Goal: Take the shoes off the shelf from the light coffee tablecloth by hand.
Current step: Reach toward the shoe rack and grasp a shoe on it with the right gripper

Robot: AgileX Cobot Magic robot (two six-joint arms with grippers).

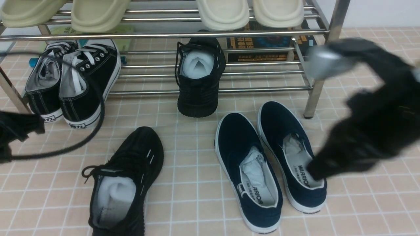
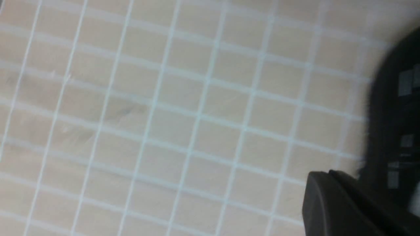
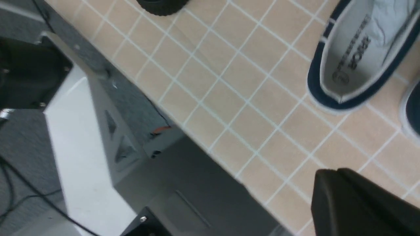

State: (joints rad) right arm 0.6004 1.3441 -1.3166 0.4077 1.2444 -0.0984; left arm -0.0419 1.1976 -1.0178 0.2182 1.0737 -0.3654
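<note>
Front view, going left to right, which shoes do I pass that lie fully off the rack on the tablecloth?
black knit sneaker → navy slip-on → second navy slip-on

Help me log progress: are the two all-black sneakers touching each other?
Apart. Front view shows bare tablecloth between the leaning sneaker by the shelf and the near sneaker.

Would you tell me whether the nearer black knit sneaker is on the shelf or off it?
Off: the sneaker sits on the tablecloth, well in front of the shelf.
</note>
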